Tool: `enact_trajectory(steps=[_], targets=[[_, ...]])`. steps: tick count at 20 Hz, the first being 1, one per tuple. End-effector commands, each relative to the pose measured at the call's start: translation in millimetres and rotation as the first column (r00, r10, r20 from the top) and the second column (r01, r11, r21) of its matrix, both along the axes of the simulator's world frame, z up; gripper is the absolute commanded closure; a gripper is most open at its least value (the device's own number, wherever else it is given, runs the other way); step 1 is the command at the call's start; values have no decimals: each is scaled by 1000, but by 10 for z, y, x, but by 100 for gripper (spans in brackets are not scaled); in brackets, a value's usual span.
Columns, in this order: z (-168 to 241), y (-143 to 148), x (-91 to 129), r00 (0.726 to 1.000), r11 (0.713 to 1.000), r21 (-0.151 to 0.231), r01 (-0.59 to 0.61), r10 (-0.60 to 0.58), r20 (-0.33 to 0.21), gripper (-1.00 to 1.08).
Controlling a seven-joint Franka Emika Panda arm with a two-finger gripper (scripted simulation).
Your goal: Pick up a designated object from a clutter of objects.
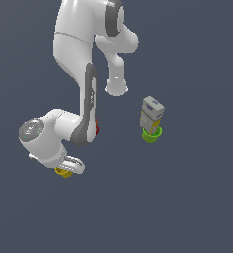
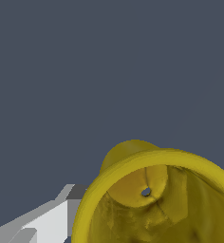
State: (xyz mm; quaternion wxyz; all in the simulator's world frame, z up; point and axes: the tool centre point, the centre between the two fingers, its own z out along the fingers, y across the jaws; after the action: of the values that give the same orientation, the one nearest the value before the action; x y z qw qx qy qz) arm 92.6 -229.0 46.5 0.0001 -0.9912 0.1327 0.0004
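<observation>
The small yellow cup [image 1: 64,172] sits low at the exterior view's left, mostly hidden under the white hand. My gripper [image 1: 66,168] is down on it. In the wrist view the yellow cup [image 2: 133,166] is very close, its open round rim facing the camera. One grey-white finger [image 2: 47,223] lies against the outside of the cup's wall. The other finger is hidden by the cup. The jaws look closed onto the cup's wall. I cannot tell whether the cup is off the floor.
A green cup [image 1: 152,134] stands at the exterior view's right, with a grey-white box with yellow [image 1: 151,113] leaning against it. A red piece [image 1: 97,129] peeks out behind the forearm. The arm's base [image 1: 116,86] stands behind on the dark grey floor [image 1: 197,207].
</observation>
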Motion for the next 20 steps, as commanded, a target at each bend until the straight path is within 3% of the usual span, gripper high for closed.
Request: enact_trajectory(steps=[1, 12, 20], targets=[[0, -2, 3, 1000, 1000, 0, 0, 0, 1, 108], [75, 16, 2, 1000, 1000, 0, 0, 0, 0, 108], [531, 107, 8, 1000, 1000, 0, 0, 0, 0, 108]])
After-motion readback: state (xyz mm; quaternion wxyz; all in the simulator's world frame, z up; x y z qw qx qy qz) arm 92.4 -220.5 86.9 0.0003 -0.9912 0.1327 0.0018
